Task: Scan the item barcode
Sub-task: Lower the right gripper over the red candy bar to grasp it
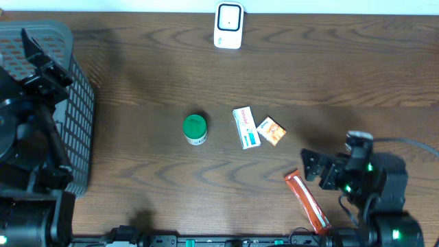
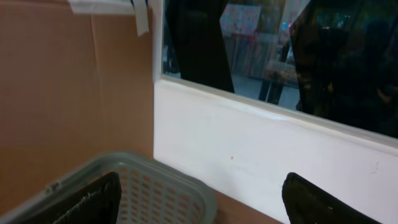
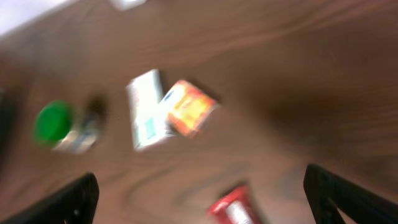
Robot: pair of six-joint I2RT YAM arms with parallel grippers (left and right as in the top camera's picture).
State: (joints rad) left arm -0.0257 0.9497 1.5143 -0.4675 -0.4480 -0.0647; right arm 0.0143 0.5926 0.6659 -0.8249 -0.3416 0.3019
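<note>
Both grippers gape empty: the left gripper (image 2: 202, 186) above the grey plastic basket (image 1: 77, 116), the right gripper (image 3: 199, 185) just beside the red-orange flat packet (image 1: 306, 200) on the wooden table (image 1: 137, 68). The white barcode scanner (image 1: 228, 25) stands at the far edge.

One basket (image 1: 79, 123), one scanner (image 1: 228, 25), one green-lidded jar (image 1: 195, 129), two small boxes (image 1: 245, 127) (image 1: 272, 130), one red packet (image 1: 306, 201).

Dark wood-grain table (image 1: 309, 75), plastic basket (image 1: 81, 116)
</note>
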